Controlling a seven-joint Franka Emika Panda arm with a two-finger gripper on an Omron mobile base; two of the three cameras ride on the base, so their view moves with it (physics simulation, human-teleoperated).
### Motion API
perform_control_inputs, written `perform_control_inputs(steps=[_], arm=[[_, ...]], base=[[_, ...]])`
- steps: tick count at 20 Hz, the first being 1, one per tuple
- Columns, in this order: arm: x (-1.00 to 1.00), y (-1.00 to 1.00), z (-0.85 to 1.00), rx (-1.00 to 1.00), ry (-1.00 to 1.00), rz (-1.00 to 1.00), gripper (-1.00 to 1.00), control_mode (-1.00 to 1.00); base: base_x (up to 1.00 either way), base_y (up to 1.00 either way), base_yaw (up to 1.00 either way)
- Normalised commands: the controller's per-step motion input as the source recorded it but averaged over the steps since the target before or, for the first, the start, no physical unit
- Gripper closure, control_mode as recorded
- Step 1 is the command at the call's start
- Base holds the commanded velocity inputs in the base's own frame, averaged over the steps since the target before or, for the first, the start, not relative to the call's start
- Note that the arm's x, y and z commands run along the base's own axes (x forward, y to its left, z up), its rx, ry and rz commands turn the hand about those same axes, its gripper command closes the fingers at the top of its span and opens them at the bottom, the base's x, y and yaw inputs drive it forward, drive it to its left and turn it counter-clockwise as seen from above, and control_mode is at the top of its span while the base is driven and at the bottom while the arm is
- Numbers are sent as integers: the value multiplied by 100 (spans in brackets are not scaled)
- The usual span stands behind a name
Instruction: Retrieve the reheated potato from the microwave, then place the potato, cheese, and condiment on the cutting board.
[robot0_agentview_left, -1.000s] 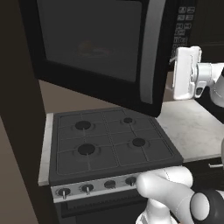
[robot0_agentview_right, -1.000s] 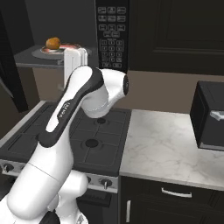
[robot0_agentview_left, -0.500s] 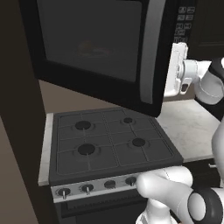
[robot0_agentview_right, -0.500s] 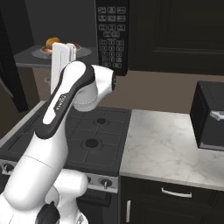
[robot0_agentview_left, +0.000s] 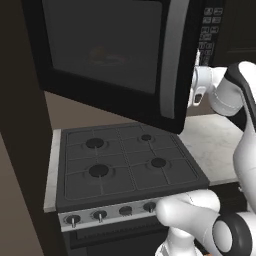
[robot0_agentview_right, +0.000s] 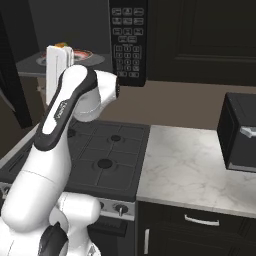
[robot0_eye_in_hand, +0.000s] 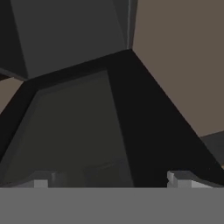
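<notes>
Arm's heading for the inside of the microwave door, potato not grabbed yet

Over the last second the hand has slid from out by the button panel to right at the mouth of the microwave (robot0_agentview_right: 127, 42), and in the right base view it now sits in front of the potato (robot0_agentview_right: 61, 45), hiding most of it; just a bit of orange pokes out at about 12 o'clock above the white hand, on the plate (robot0_agentview_right: 90, 54) inside. The door (robot0_agentview_left: 107, 55) hangs partly open. In the hand view the gripper (robot0_eye_in_hand: 109, 180) fingertips sit far apart at 6 o'clock, so it's spread with nothing in it. My guess is the hand is lining up with the inside of the door, and pushing it wider comes next. Stove (robot0_agentview_left: 122, 160) below is bare.
</notes>
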Motion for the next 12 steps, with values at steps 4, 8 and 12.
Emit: perform_control_inputs(steps=[4, 8, 12], arm=[[-10, 35, 18, 1, 0, 6, -100, -100], [-30, 45, 21, 0, 0, 5, -100, -100], [-42, 51, 17, 0, -3, 5, -100, -100]], base=[[0, 0, 0], [0, 0, 0], [0, 0, 0]])
